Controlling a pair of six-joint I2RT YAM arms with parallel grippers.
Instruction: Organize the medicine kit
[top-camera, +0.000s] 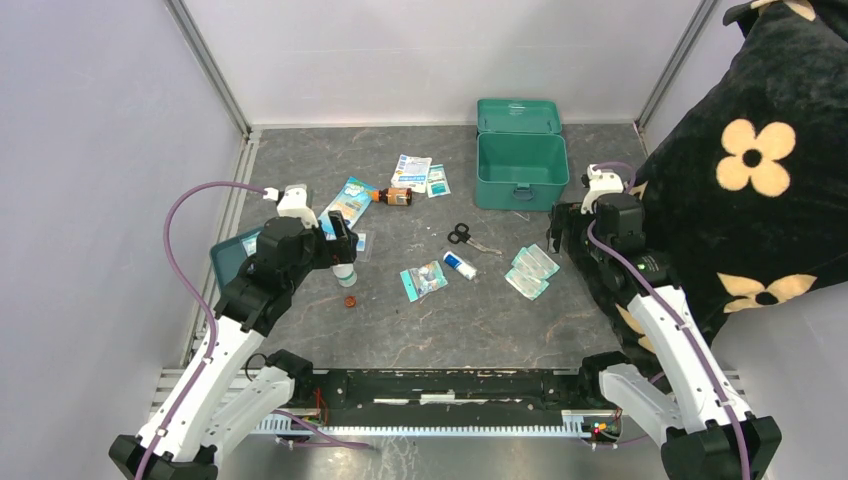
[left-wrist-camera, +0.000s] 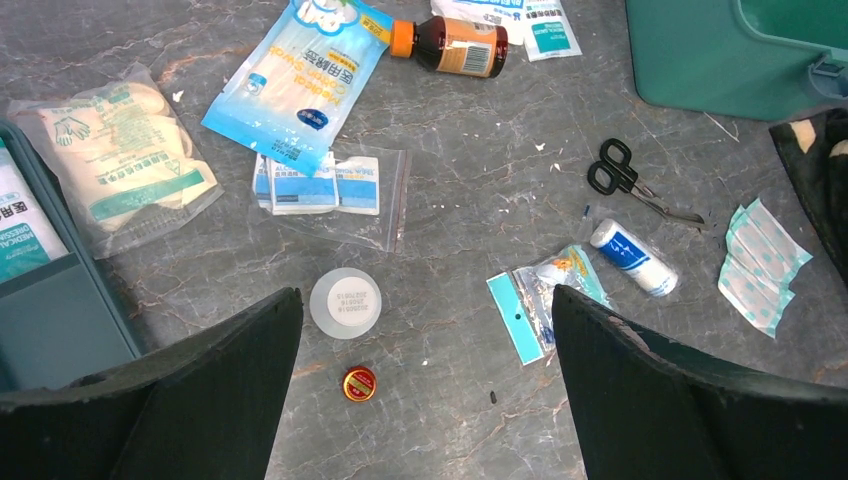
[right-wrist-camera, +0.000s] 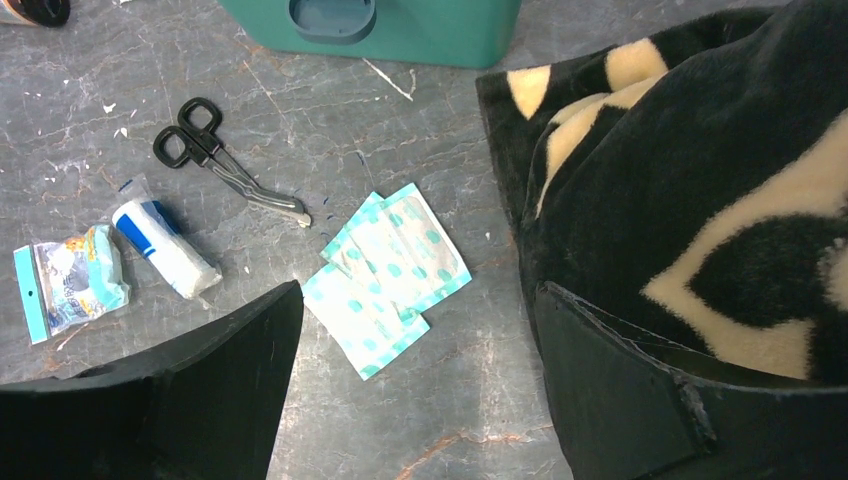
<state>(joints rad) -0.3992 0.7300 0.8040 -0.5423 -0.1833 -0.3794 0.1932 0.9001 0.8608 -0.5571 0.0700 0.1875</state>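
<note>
Back edge: the grey marbled table (top-camera: 480, 320) is closed off by a white wall along the top of the overhead view.
Left edge: a white side wall stands here; a flat teal tray (left-wrist-camera: 50, 320) lies against it, partly hidden by the left arm.
Right edge: the edge is overlapped by a black flowered cushion (top-camera: 750, 170), which fills the right half of the right wrist view.
Open room: bare tabletop is seen in the lower centre of the overhead view, below the scattered items.
Clutter, middle: scissors (top-camera: 462, 235), a bandage roll (left-wrist-camera: 633, 257), a small zip bag (left-wrist-camera: 545, 300) and spotted plasters (right-wrist-camera: 390, 265) are spread apart.
Clutter, upper left: a glove bag (left-wrist-camera: 115, 165), a blue swab pack (left-wrist-camera: 300, 75) and a brown bottle (left-wrist-camera: 455, 46) are laid out.
Left gripper (left-wrist-camera: 425, 300): it is released and spread wide, with nothing held; a white round container (left-wrist-camera: 345, 302) and a small red tin (left-wrist-camera: 359, 383) lie below it.
Right gripper (right-wrist-camera: 418, 290): it is released, wide and holding nothing, with one finger over the cushion's edge.
Medicine kit (top-camera: 518, 155): it is placed at upper centre-right of the overhead view, near the back wall.
Kit appearance: it is a teal-green box with rounded corners; the lid is hinged up and back, and a small latch sits on the front wall.
</note>
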